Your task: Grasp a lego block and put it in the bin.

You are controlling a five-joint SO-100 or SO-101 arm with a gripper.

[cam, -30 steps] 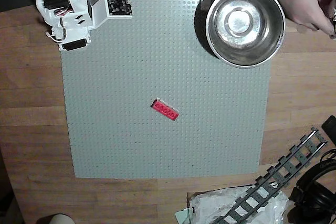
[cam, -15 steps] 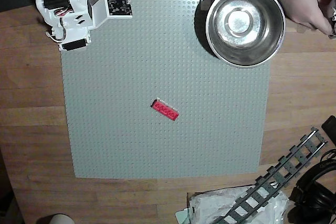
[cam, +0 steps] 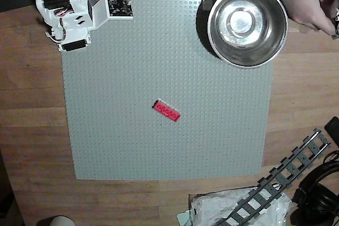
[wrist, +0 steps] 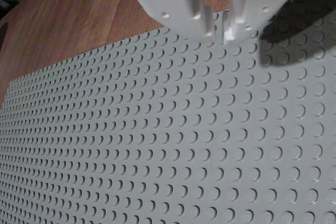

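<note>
One lego block (cam: 167,111) is lying mid-frame on the grey baseplate (cam: 132,146) in the overhead view, well apart from the bin (cam: 247,60) at upper right. Your claw (wrist: 219,24) is hanging nearly closed, gripping nothing.

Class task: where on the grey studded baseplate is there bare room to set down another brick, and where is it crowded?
Bare: everywhere around the small red-pink brick on the grey studded baseplate. Crowded: the top corners, with the shiny steel bowl right and the white arm left.
</note>
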